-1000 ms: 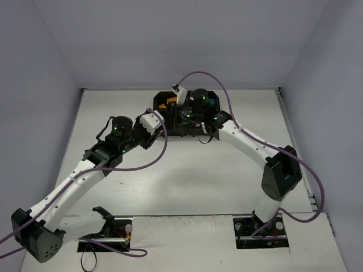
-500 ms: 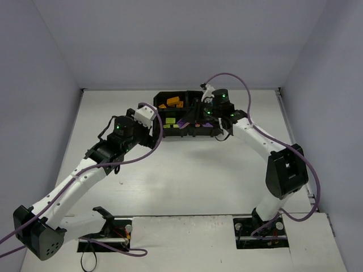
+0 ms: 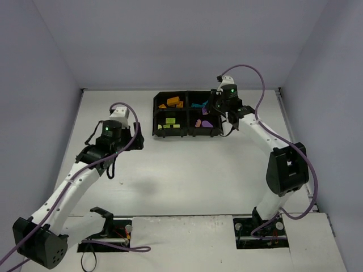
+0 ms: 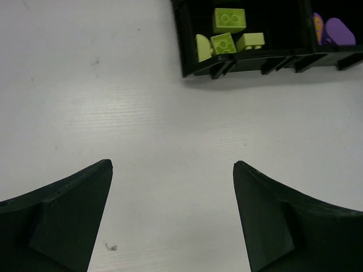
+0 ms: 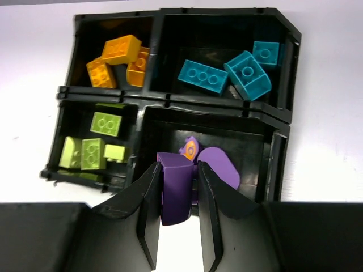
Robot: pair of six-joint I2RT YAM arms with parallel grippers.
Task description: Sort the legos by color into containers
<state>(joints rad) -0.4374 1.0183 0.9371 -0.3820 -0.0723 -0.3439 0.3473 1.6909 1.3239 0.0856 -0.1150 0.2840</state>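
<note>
Over the near-right compartment of the tray (image 5: 170,101), the right gripper (image 5: 177,170) is clamped on a purple brick (image 5: 176,195), above the purple pieces (image 5: 218,173) lying there. Orange bricks (image 5: 116,59), teal bricks (image 5: 227,72) and yellow-green bricks (image 5: 93,144) each occupy their own compartment. The left gripper (image 4: 173,164) hangs empty, fingers apart, over the table (image 4: 85,85). No brick shows outside the tray. Judgement: only this release is left.
</note>
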